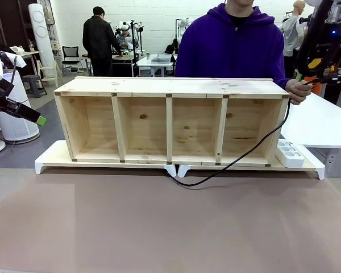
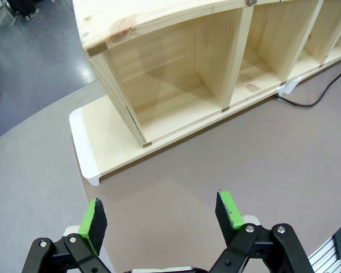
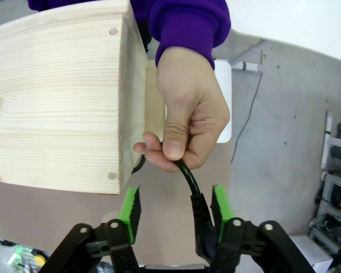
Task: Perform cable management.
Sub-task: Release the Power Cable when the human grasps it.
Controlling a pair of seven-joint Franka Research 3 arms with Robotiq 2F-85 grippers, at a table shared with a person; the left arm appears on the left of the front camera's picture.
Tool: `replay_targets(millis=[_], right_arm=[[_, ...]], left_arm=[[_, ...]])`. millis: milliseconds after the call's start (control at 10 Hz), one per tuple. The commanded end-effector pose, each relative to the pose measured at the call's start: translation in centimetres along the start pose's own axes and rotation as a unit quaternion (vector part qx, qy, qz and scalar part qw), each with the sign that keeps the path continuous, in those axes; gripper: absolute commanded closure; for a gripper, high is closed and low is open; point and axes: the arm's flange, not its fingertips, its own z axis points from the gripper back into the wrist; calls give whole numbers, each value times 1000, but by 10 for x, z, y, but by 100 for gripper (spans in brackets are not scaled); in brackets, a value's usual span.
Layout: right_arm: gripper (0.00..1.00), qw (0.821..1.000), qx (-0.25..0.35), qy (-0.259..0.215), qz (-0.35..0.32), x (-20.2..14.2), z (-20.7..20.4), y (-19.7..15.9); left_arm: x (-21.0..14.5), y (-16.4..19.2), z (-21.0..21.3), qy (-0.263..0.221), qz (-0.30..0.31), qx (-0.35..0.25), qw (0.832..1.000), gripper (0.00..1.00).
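Cord first: the long thin black power cable (image 1: 238,159) is light and limp, so take it at the thicker moulded plug end, which will not flop. It runs from the table in front of the long pale wooden four-bay shelf (image 1: 170,88) up past the shelf's right end into the person's hand (image 3: 187,114). Your right gripper (image 3: 175,207) stands wide, plug end lying against one green pad (not clamped). Your left gripper (image 2: 163,219) hangs open, well clear of the shelf's left end.
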Motion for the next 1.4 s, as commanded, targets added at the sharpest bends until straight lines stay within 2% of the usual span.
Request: replay_targets(millis=[0, 200, 300, 400, 500, 1300], right_arm=[[17, 1000, -2, 8, -5, 4, 3, 0], [0, 1000, -2, 10, -2, 3, 3, 0], [0, 1000, -2, 11, -3, 4, 3, 0], [0, 1000, -8, -24, 17, 2, 4, 0], [0, 1000, 0, 3, 0, -1, 0, 0], [0, 1000, 0, 3, 0, -1, 0, 0]], left_arm=[[-1, 0, -1, -4, 4, -1, 1000, 0], [-1, 0, -1, -4, 4, -1, 1000, 0], [-1, 0, -1, -4, 4, -1, 1000, 0], [-1, 0, -1, -4, 4, -1, 1000, 0], [-1, 0, -1, -4, 4, -1, 1000, 0], [-1, 0, -1, -4, 4, -1, 1000, 0]])
